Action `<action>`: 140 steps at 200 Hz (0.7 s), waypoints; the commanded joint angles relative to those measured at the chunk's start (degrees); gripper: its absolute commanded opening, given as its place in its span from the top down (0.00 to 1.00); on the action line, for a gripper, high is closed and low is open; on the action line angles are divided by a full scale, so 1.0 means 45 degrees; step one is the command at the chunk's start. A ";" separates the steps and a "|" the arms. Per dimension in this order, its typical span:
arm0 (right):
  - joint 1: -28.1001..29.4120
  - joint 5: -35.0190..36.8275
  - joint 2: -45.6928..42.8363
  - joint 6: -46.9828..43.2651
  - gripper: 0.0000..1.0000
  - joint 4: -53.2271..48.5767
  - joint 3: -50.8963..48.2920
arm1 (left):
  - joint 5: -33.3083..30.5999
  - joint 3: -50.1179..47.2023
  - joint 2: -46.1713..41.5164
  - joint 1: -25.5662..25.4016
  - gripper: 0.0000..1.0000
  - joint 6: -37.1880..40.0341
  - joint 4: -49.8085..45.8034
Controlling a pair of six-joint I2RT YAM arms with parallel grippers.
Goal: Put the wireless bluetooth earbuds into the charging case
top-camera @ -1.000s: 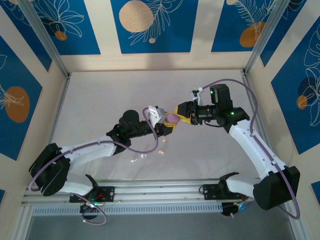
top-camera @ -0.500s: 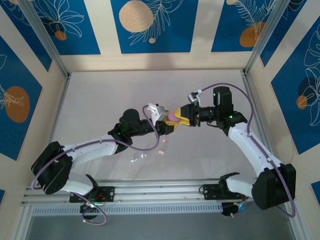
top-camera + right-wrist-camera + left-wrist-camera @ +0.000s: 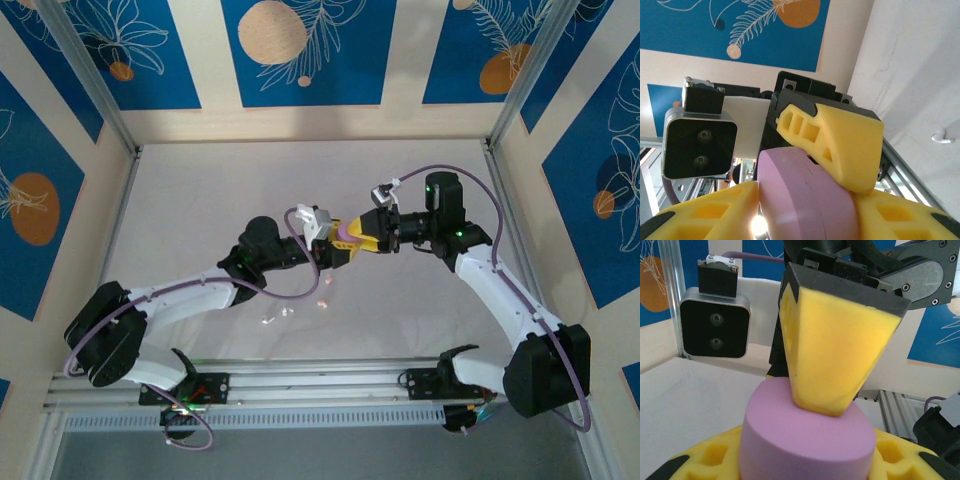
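A purple pebble-shaped charging case [image 3: 343, 232] hangs in mid-air over the table's middle, lid closed. My left gripper [image 3: 337, 243] is shut on its rounded sides; in the left wrist view the case [image 3: 805, 435] sits between my two lower yellow fingers. From the right, my right gripper [image 3: 353, 235] clamps the case's flat faces; one of its fingers [image 3: 835, 350] presses on the top face. The right wrist view has the case [image 3: 805, 195] edge-on between its fingers [image 3: 700, 212]. Tiny earbuds lie on the table below: pink ones [image 3: 322, 303] and white ones [image 3: 270, 319].
The white table [image 3: 200, 200] is walled by pale panels with blue prints, and metal posts stand at the corners. A rail [image 3: 320, 385] with both arm bases runs along the near edge. Purple cables loop off both wrists.
My right gripper has slid left onto the case and its fingers have closed in on it. The left arm has kept its grip, shifting a little toward the right arm.
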 commanded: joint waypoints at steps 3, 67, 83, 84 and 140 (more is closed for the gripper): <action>0.0165 -0.0581 0.0117 -0.0341 0.60 -0.0445 0.0092 | 0.0322 0.0640 0.0083 -0.0143 0.69 -0.0084 0.0647; -0.0305 0.0326 -0.0276 -0.0473 0.79 -0.1149 0.0248 | -0.0026 0.0642 -0.0126 -0.0143 0.52 0.0881 -0.0765; -0.0439 0.0503 -0.0361 -0.0308 0.80 -0.1024 0.0237 | -0.0287 0.0556 -0.0215 -0.0132 0.44 0.1256 -0.1198; -0.0451 0.0506 -0.0359 -0.0294 0.80 -0.1012 0.0241 | -0.0297 0.0550 -0.0222 -0.0142 0.43 0.1271 -0.1230; -0.1232 0.1130 -0.0435 0.0496 0.82 -0.0134 -0.0589 | -0.1219 0.0205 -0.0713 -0.0116 0.33 0.2014 -0.2248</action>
